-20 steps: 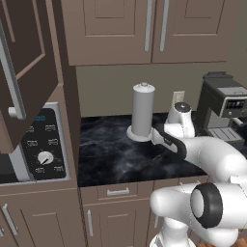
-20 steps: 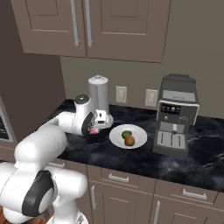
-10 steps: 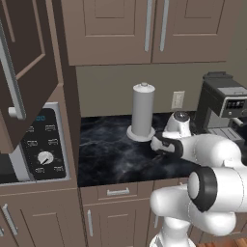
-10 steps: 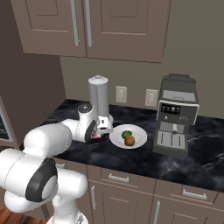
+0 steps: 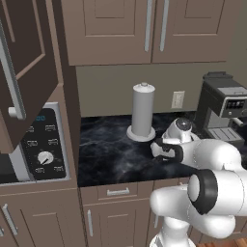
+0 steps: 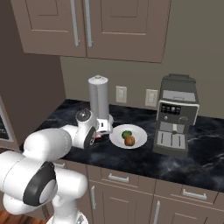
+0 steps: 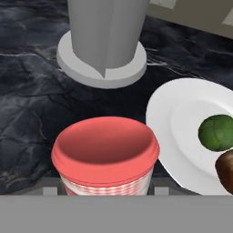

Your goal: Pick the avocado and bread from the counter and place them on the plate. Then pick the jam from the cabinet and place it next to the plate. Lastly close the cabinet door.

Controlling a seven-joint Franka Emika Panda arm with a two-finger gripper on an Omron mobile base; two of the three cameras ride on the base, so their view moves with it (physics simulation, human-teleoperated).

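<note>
The small jam jar with the red-pink lid point(image 7: 105, 157) sits low over the black marble-veined worktop point(image 7: 32, 95), just beside the round white plate point(image 7: 182, 118). A careless release could tip it onto the plate's rim. The fingers seem closed around it, though their tips are hidden.

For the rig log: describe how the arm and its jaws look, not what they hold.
The arm is made of smooth, bulbous glossy white segments, with dark grey to black rings at the joints. A rounded white wrist cap carries a dark disc. The gripper is mostly white, with dark finger parts. No cables or markings are visible.
</note>
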